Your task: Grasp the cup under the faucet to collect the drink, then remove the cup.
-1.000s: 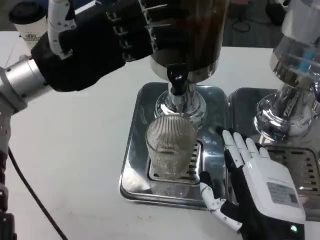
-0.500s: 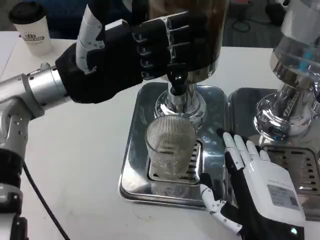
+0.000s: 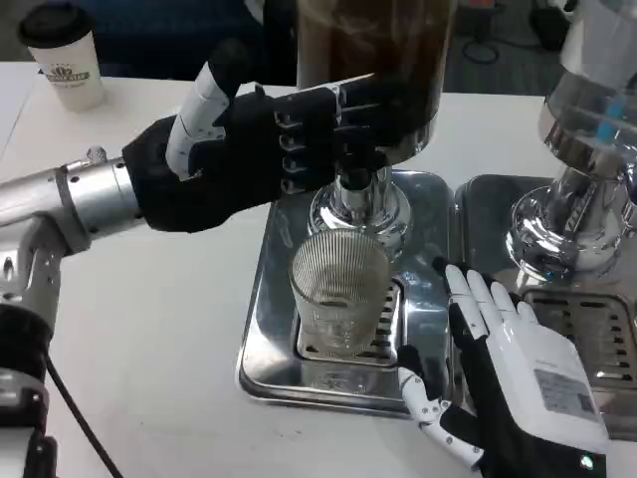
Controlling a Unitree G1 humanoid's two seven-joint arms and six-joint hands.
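A clear ribbed glass cup (image 3: 338,291) stands upright and empty on the grate of the steel drip tray (image 3: 269,329), right below the chrome faucet (image 3: 356,194) of a dark drink dispenser (image 3: 373,60). My left hand (image 3: 254,149) is raised in front of the dispenser, fingers stretched out over the black tap lever and covering it. Whether they press it I cannot tell. My right hand (image 3: 508,373) lies open on the tray's right side, fingers spread, a short gap from the cup.
A second dispenser (image 3: 587,149) with its own tray (image 3: 597,329) stands at the right. A white paper cup with a black lid (image 3: 62,55) sits at the far left. Bare white table lies left of the tray.
My left hand has swung down and rightward from the upper left until its fingers reach the tap lever. The cup and my right hand have stayed put.
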